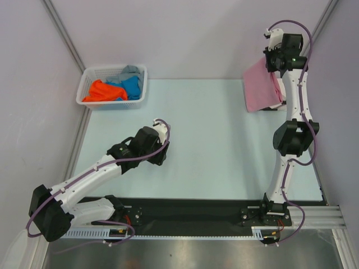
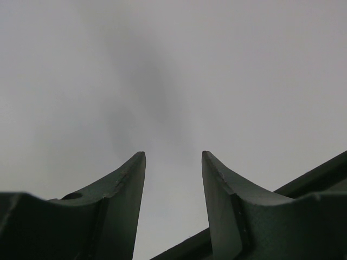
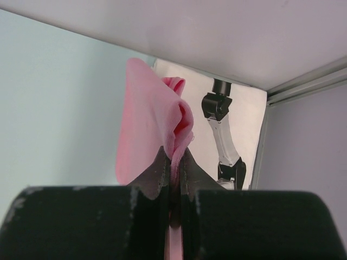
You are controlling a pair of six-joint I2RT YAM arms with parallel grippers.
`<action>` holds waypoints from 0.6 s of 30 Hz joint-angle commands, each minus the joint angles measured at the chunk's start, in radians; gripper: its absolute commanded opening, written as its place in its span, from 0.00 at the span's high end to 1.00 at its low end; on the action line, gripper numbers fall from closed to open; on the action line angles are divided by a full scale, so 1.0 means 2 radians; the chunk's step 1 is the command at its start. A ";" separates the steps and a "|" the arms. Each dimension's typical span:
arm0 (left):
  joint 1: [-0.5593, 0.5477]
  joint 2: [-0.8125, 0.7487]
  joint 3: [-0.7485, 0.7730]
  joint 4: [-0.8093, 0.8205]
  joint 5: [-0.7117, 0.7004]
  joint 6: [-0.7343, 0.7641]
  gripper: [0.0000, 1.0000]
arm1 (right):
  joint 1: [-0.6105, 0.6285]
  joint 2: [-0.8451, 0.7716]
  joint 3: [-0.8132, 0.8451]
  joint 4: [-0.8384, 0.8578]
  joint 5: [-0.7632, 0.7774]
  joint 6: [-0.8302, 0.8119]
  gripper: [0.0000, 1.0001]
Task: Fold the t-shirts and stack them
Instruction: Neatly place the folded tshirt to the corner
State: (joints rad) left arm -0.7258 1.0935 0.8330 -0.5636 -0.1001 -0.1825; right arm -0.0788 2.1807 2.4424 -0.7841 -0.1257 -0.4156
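While your right gripper [image 3: 173,161] clamps the pink shirt [image 1: 259,87] dangling over the tabletop's [image 1: 213,129] far-right corner, your distant left gripper [image 2: 173,157] gapes.

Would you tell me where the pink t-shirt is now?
In the top view the pink t-shirt hangs at the far-right table corner, pinched in the right claw, across from the white basket far left.

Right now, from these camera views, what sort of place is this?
Probably a robot lab test cell, not a home: plain grey partition panels in metal framing enclose a pale-green table, and a white plastic lattice basket holds crumpled orange, blue and grey t-shirts.
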 commanded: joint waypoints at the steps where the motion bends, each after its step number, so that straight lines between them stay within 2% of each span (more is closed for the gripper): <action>1: 0.005 0.000 0.008 0.006 0.005 0.006 0.49 | -0.005 0.000 0.027 0.038 -0.012 0.001 1.00; 18: 0.008 0.004 0.008 -0.002 0.008 -0.002 0.49 | -0.020 0.045 0.058 0.052 -0.028 0.015 1.00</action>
State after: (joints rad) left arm -0.7181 1.0981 0.8330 -0.5648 -0.0978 -0.1833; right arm -0.1101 2.2696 2.4928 -0.7582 -0.1673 -0.3958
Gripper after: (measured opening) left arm 0.514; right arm 0.055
